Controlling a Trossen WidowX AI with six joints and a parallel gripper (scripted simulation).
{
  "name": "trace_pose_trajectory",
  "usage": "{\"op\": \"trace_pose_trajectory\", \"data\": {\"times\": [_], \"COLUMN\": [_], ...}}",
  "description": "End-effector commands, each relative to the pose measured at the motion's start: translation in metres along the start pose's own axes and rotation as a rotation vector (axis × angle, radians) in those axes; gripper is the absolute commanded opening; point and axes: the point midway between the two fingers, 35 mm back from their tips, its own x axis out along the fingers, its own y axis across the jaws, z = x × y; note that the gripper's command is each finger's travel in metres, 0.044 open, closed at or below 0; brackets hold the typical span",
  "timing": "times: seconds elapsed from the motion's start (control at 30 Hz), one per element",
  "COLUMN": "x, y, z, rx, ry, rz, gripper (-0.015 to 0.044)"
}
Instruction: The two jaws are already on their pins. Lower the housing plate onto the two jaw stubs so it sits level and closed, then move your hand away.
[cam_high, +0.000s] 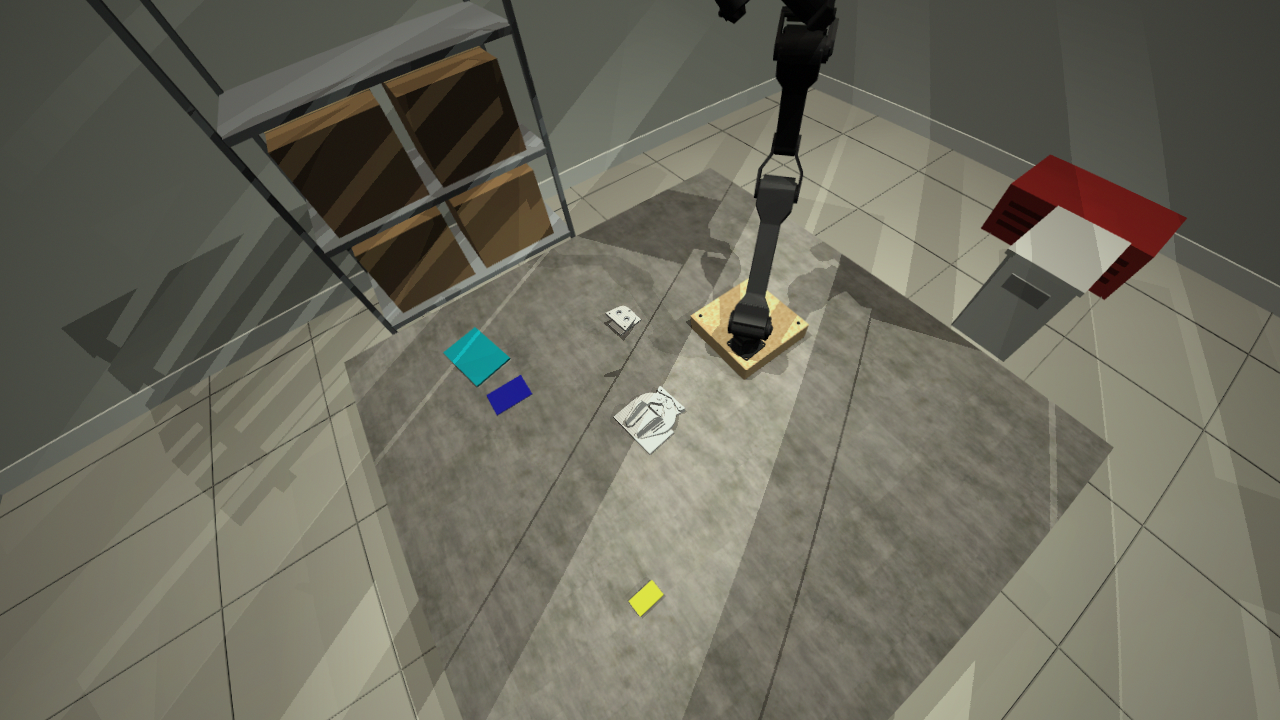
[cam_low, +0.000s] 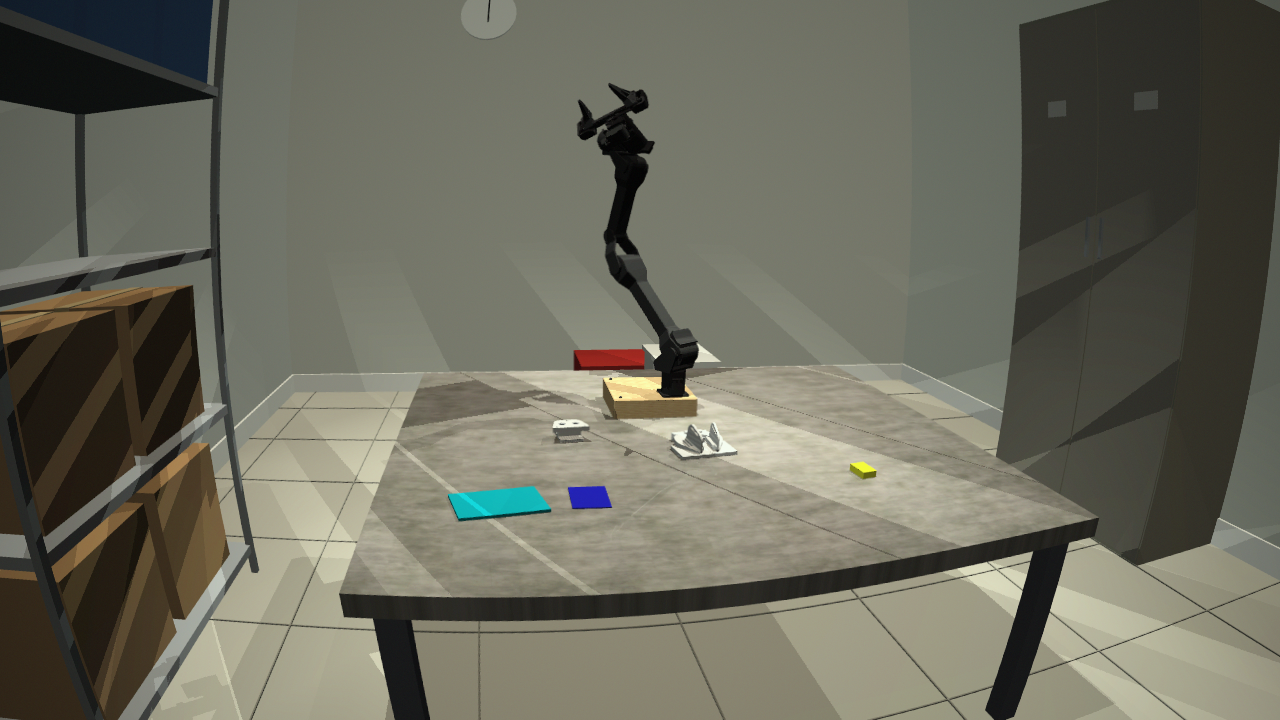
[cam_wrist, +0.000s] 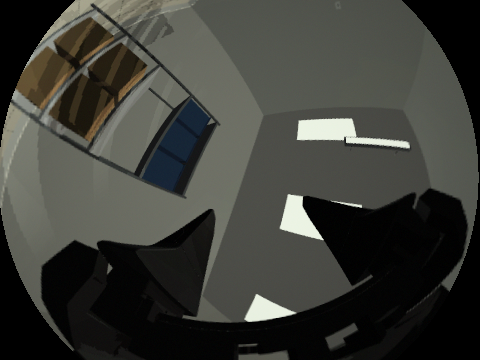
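Observation:
The housing plate (cam_high: 622, 315) (cam_low: 570, 428), small and white with two round holes, sits raised above the table, apart from the jaw assembly. A white base (cam_high: 651, 445) (cam_low: 721, 450) lies flat on the table in front of the arm's wooden block. Two pale jaws stand on it side by side; their pins and stubs are too small to make out. My gripper (cam_low: 597, 94) (cam_wrist: 260, 208) is open and empty, high above the table and pointing upward, far from both parts. Its fingertips are out of the top view.
The arm stands on a wooden block (cam_high: 716, 333) (cam_low: 648, 407). A teal plate (cam_high: 477, 356) (cam_low: 499, 503) and a blue plate (cam_high: 509, 394) (cam_low: 589, 497) lie flat near the shelf side. A yellow block (cam_high: 646, 598) (cam_low: 862, 470) lies on the other side. A shelf rack with boxes stands beside the table.

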Motion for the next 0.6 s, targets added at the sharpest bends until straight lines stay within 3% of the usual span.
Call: {"op": "trace_pose_trajectory", "data": {"times": [0.0,0.57], "x": [0.0,-0.003], "y": [0.0,-0.047], "z": [0.0,0.02], "rx": [0.0,-0.379], "ry": [0.0,0.004], "rz": [0.0,-0.067], "gripper": [0.0426,0.044]}}
